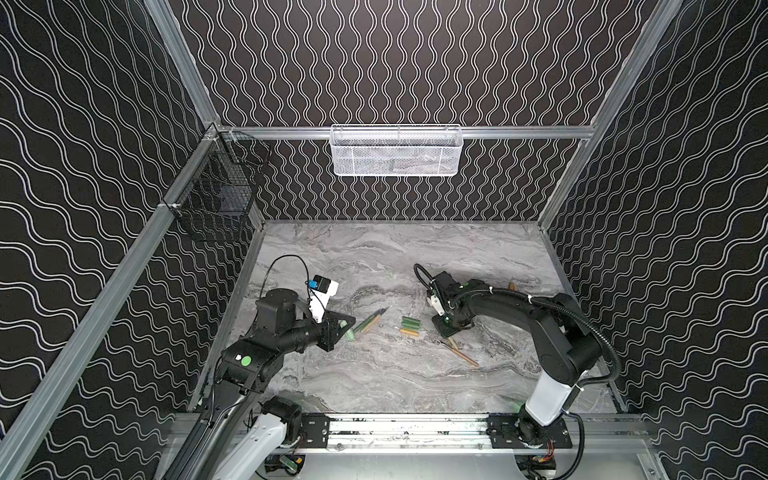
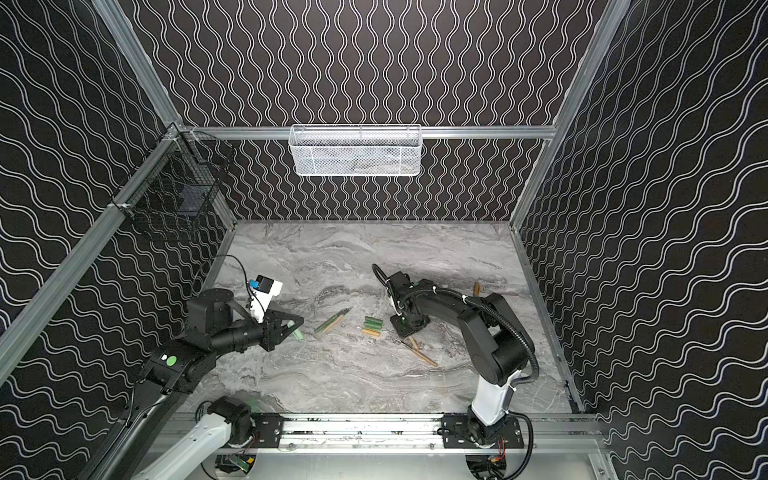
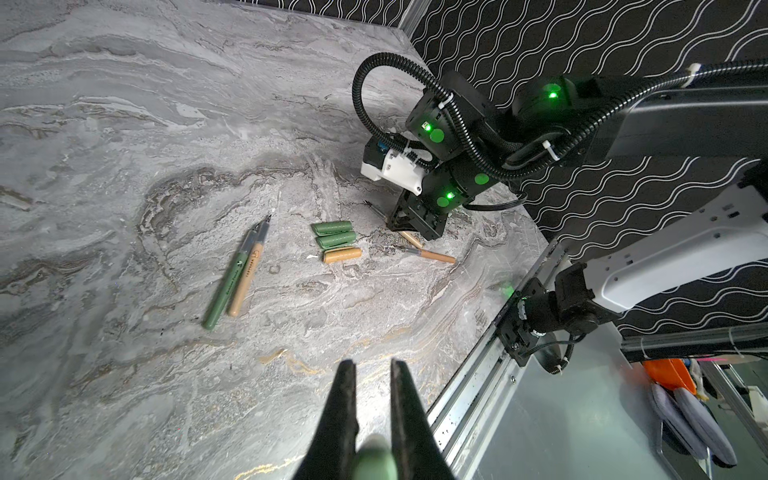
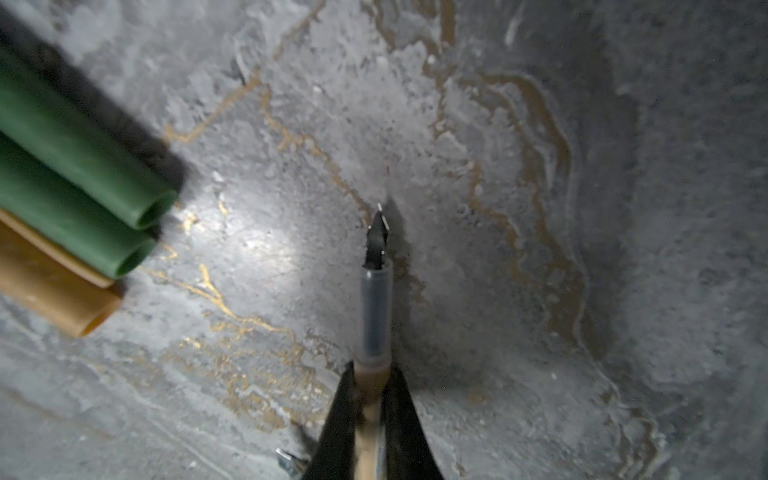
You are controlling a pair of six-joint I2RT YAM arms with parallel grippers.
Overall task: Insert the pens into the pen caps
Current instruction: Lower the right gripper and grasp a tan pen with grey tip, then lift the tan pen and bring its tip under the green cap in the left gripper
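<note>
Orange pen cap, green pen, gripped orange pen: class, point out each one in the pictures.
orange pen cap [image 3: 342,254], left wrist view, middle of its tube.
green pen [image 3: 226,287], left wrist view, middle of its barrel.
gripped orange pen [image 4: 376,309], right wrist view, its translucent grey section.

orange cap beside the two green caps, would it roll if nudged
The orange cap is a round tube lying on its side on the smooth table, so it would probably roll. It seems to rest against a green cap, which may block rolling that way. Its seemingly hollow end suggests it is light.
</note>
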